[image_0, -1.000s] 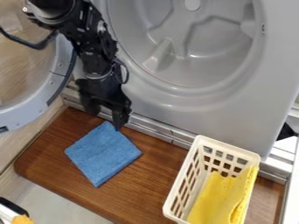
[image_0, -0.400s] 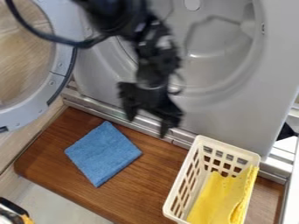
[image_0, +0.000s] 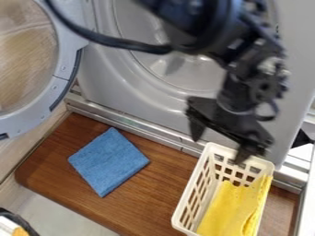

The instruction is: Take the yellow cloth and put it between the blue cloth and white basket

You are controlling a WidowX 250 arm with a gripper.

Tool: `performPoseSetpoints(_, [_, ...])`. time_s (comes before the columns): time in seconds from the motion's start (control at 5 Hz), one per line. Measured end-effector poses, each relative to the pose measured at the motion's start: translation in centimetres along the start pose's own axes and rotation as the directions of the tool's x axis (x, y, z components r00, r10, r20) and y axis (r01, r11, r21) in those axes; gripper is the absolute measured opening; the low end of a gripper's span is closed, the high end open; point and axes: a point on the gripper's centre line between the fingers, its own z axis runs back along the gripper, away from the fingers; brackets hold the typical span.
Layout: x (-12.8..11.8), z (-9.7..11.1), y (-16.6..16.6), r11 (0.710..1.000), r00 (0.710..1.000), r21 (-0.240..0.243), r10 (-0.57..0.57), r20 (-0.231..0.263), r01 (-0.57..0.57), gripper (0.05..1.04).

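Found, at the far side, a grey washing machine (image_0: 154,108), with a round door (image_0: 64,64) swung wide to the left. Noted in front of it a brown wooden bench (image_0: 160,189). Observed a black robot arm (image_0: 203,23) entering from the far edge and hanging down towards the right, above the far end of a white basket (image_0: 195,184). Recorded on the bench to the left, lying flat and well apart from the basket, a blue cloth (image_0: 109,161). Located inside the basket, along the right side and up onto the right rim, the yellow cloth (image_0: 230,209). Seen parted, without any hold on the yellow cloth, the black fingers (image_0: 245,151): one beside the basket's far left corner, the other over its far end.

Assessed as an early stage, with pickup not achieved. Judged complete: no more than positioning close to the basket. Outstanding: lowering to the yellow cloth, gripping, lifting clear of the rim, carrying left and setting down on the bench between blue cloth and basket. Advised to watch for snagging on the slotted wall during the lift, and for dragging the basket along.
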Motion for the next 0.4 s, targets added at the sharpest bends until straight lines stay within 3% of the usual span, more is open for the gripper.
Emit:
performPoseSetpoints(0.2, [-0.2, -2.0, -4.0, 0.997, 0.997, -0.075, -0.042, -0.072, 0.036, 0.999])
performPoseSetpoints(0.4, [-1.4, -4.9, -4.5, 0.996, 0.987, -0.073, -0.066, -0.148, 0.055, 0.999])
